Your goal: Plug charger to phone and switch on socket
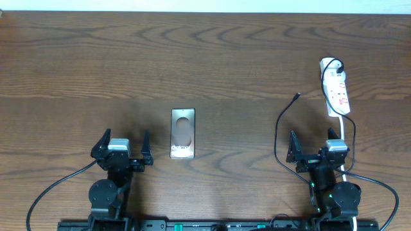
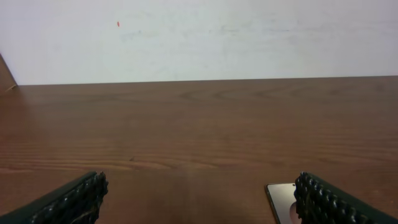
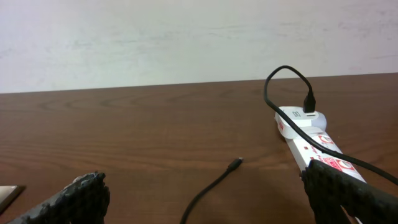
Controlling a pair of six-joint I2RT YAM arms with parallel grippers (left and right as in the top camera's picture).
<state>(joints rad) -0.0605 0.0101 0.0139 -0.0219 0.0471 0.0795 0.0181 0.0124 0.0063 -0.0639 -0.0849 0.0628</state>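
- We see the phone (image 1: 183, 133) lying flat on the table (image 1: 225, 58); its "Galaxy" lettering is at the near end
- The left gripper (image 1: 125, 138) sits just left of the phone and a little nearer us; its jaws are spread wide and hold nothing
- The right gripper (image 1: 313, 137) sits well right of the phone; it is likewise wide open and empty
- The charger (image 1: 280, 119) lies right of the phone; its loose tip rests farther back than the phone, ahead of the right gripper and apart from it
- The socket (image 1: 336, 93) lies far right of the phone, beyond the tip; the charger's other end is plugged in at its far end
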